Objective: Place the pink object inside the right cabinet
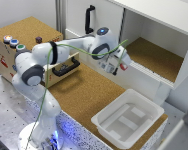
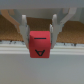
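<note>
Gripping the pink block (image 2: 39, 45) between closed-in fingers (image 2: 56, 26), gripper (image 1: 121, 64) held at the front lip of the open cabinet (image 1: 154, 55) along the counter's far edge. Cork floor inside bare. White tub (image 1: 128, 120) at the counter's near corner, nothing visible in it.

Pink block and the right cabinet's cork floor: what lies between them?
Only the cabinet's white front edge; the pink block, held in the tool, hangs just outside, per the wrist view.

The tool (image 1: 121, 65) hides most of the pink object (image 1: 124, 66) in the blurred exterior view
</note>
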Robot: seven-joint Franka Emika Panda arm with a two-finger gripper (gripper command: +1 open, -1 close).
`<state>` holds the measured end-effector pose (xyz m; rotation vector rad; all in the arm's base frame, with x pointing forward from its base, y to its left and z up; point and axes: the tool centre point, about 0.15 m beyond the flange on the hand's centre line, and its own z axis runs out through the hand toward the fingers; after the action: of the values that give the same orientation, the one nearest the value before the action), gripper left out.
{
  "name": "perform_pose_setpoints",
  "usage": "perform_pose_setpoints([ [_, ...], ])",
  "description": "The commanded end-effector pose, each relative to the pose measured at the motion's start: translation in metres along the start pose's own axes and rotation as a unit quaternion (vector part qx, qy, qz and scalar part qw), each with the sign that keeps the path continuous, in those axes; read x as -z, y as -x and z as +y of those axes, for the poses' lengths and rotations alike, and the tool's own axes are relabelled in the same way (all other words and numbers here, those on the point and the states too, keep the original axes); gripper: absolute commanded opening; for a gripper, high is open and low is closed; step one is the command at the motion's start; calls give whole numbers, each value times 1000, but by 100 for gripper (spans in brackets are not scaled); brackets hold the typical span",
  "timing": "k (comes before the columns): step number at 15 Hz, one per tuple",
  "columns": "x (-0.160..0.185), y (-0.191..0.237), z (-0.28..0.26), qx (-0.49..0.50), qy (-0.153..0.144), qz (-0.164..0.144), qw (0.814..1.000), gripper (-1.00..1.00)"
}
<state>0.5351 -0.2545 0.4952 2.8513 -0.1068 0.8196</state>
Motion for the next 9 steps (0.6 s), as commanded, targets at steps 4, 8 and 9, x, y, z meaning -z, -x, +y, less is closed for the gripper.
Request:
perform_pose_setpoints([
  [4,-72,-91,24,47,-113,-31,992,-100],
  [8,-78,-107,30,33,-117,-12,993,-100],
  [9,-83,-111,29,34,-119,-14,992,-100],
])
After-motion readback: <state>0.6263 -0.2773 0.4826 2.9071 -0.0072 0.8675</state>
